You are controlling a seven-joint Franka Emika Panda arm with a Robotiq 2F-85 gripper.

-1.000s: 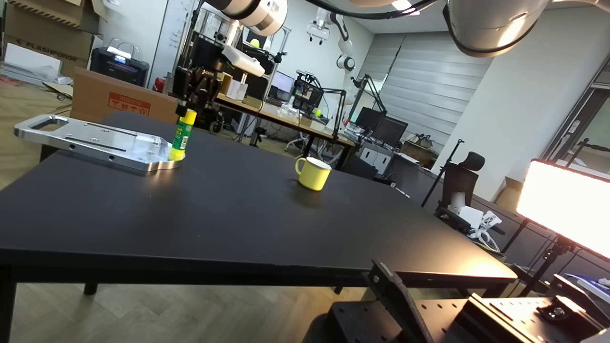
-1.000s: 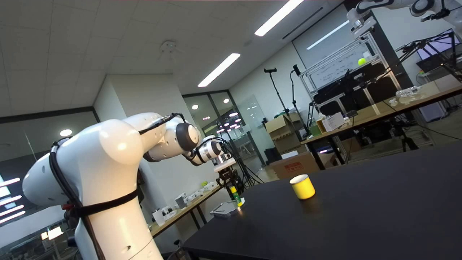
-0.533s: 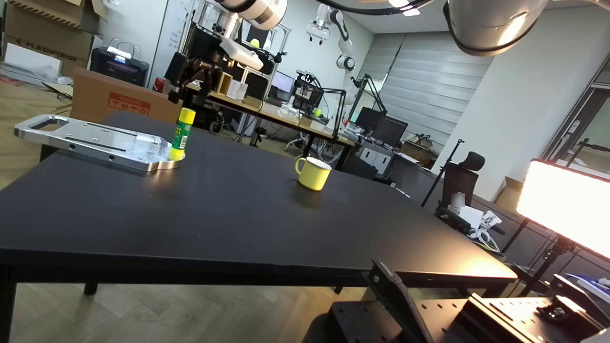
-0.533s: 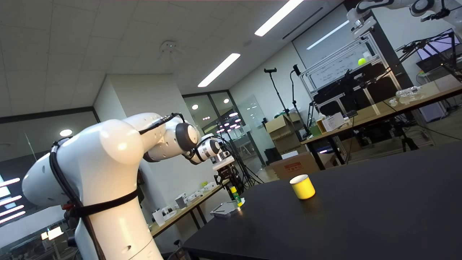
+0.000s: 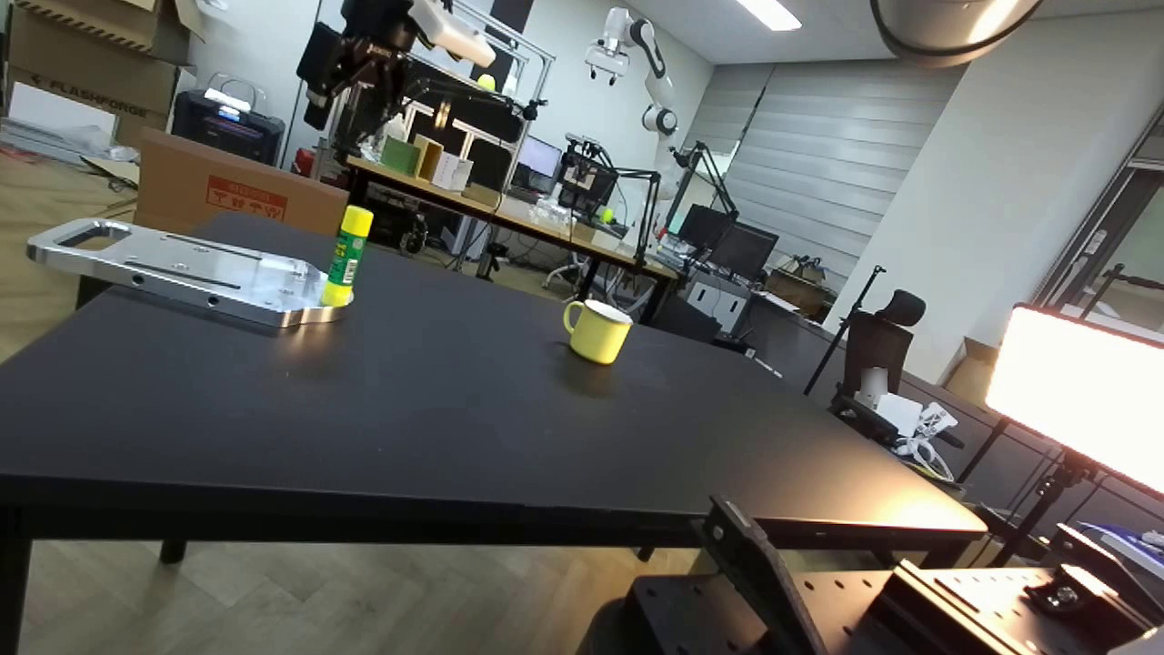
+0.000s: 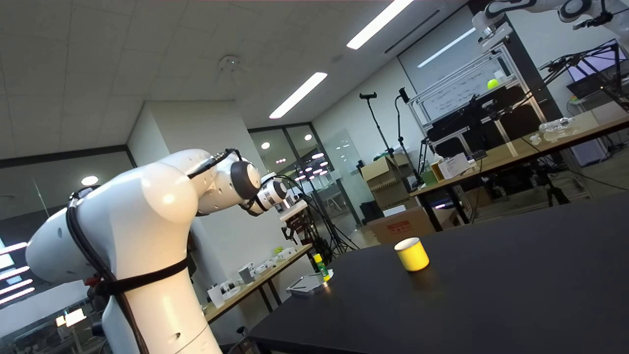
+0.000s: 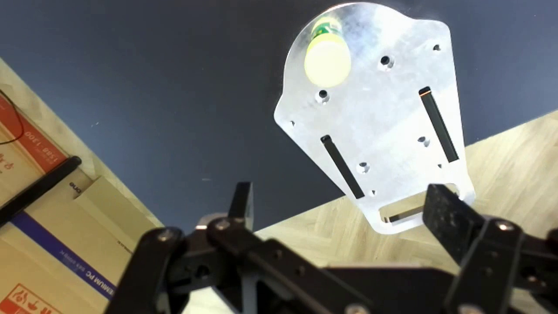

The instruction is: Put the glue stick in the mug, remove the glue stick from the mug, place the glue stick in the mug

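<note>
The glue stick (image 5: 347, 256), lime-yellow with a green label, stands upright on the end of a silver metal plate (image 5: 209, 273). From above, in the wrist view, the yellow cap of the glue stick (image 7: 328, 63) shows near the plate's rounded end. My gripper (image 7: 340, 192) is open, its fingers wide apart and nothing between them. In an exterior view the gripper (image 5: 333, 127) hangs well above the glue stick, apart from it. The yellow mug (image 5: 598, 333) sits upright on the black table, away from the plate, its handle turned towards the glue stick; the wrist view does not include it.
The plate's handle end juts past the edge of the black table (image 5: 436, 409). A cardboard box (image 5: 232, 186) stands on the floor beyond the table. A bright light panel (image 5: 1082, 391) and a black bracket (image 5: 759, 573) are near the table's other end.
A second ago my gripper was down at the glue stick's cap. It has opened and risen clear, while the glue stick stays standing on the plate. The mug has not moved.
</note>
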